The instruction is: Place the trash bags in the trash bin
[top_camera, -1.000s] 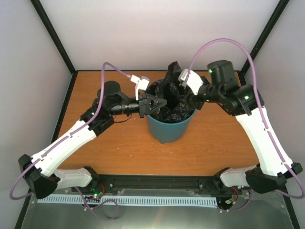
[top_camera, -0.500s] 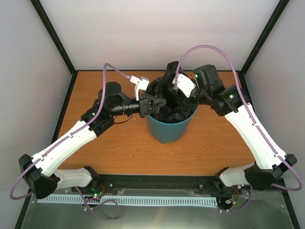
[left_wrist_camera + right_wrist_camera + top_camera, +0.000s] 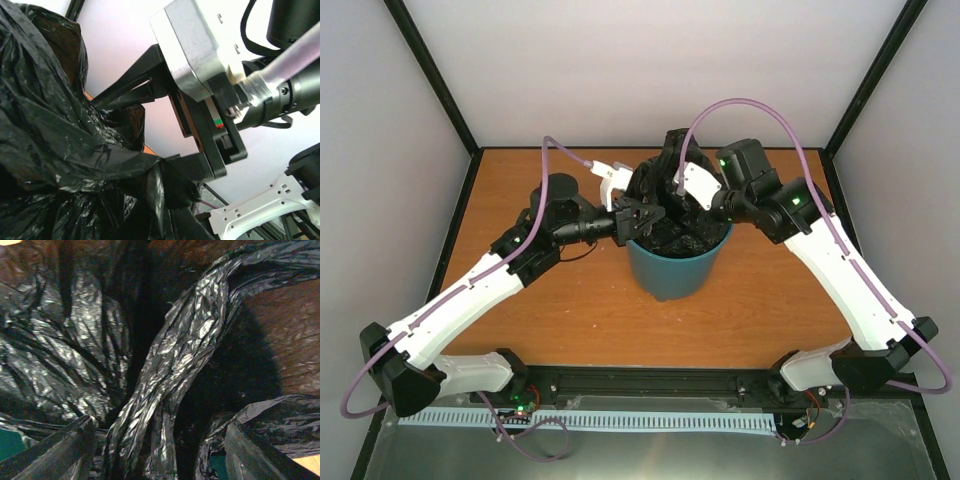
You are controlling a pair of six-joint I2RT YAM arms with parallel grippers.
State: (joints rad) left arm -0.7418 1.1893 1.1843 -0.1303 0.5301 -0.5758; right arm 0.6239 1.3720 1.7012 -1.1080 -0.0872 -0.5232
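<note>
So here's where I'm at: the trash bin (image 3: 672, 275) sits around the middle of the tabletop (image 3: 570, 310). The trash bag (image 3: 692, 236) is stuffed down into it, with crinkly black film filling the mouth and one tall flap sticking up past the far rim. My left hand (image 3: 638, 218) reaches in sideways to the bin's left rim, closed all the way. In its wrist cam the film gathers into a tight bunch right where my fingers meet, so I'd say it's clamped on the edge of the bag. The rest of the bag billows up on the left of that view, and my other wrist hangs close by on the right. My right hand (image 3: 159, 440) comes in from the right and points down into the bin's mouth, toward the far side. It's spread wide, with a finger (image 3: 60, 452) at each bottom corner of its wrist cam, and it's got hold of nothing. A twisted rope of bag runs up between the two fingers, nearer the one on the left of that view, and neither finger pinches it. More loose film sits by the other finger, but I can't tell if it's touching. Bits of teal bin wall peek out near both fingers.
</note>
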